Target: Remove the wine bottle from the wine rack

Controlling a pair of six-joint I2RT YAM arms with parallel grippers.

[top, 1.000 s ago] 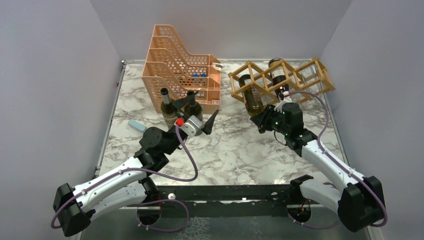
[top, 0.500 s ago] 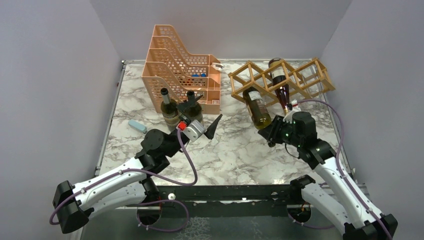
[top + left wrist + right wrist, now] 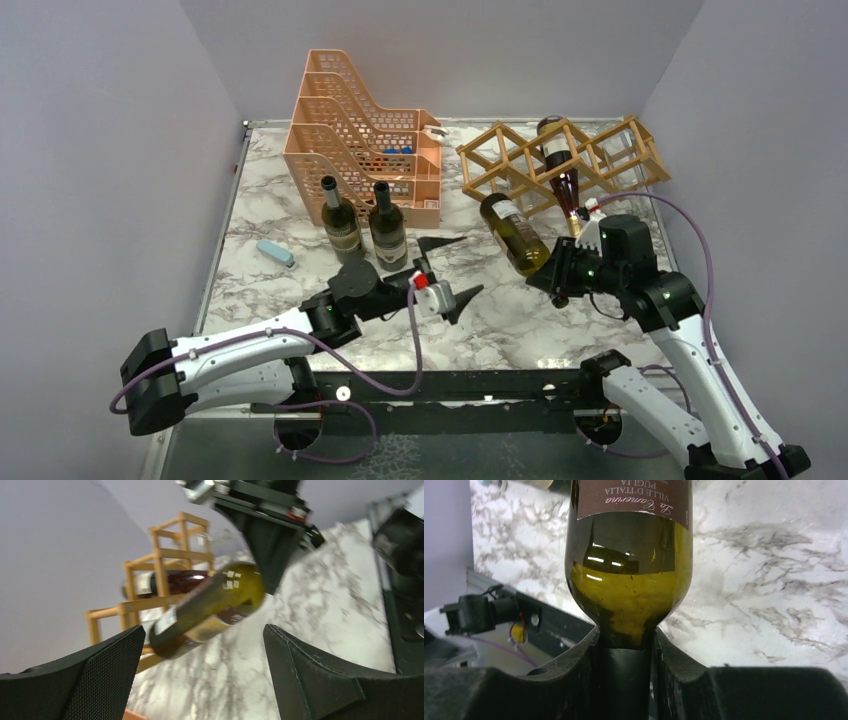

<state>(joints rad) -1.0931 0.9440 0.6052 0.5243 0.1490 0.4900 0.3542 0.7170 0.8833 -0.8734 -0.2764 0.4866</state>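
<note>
My right gripper (image 3: pixel 557 276) is shut on the neck of a green wine bottle (image 3: pixel 514 234) and holds it tilted above the marble table, clear of the tan wooden wine rack (image 3: pixel 610 150). The right wrist view shows the bottle (image 3: pixel 629 585) with its neck clamped between my fingers (image 3: pixel 674 655). A second, dark bottle (image 3: pixel 560 165) still lies in the rack. My left gripper (image 3: pixel 452 268) is open and empty, pointing toward the held bottle, which shows in the left wrist view (image 3: pixel 207 610) in front of the rack (image 3: pixel 160 580).
An orange perforated tiered organizer (image 3: pixel 360 140) stands at the back left. Two upright wine bottles (image 3: pixel 341 222) (image 3: pixel 387 227) stand in front of it. A small light-blue object (image 3: pixel 275 252) lies on the table at left. Walls close in on three sides.
My right gripper has pulled the green bottle out of the rack, toward the near right. My left gripper has swung away from the two upright bottles toward the table's middle.
</note>
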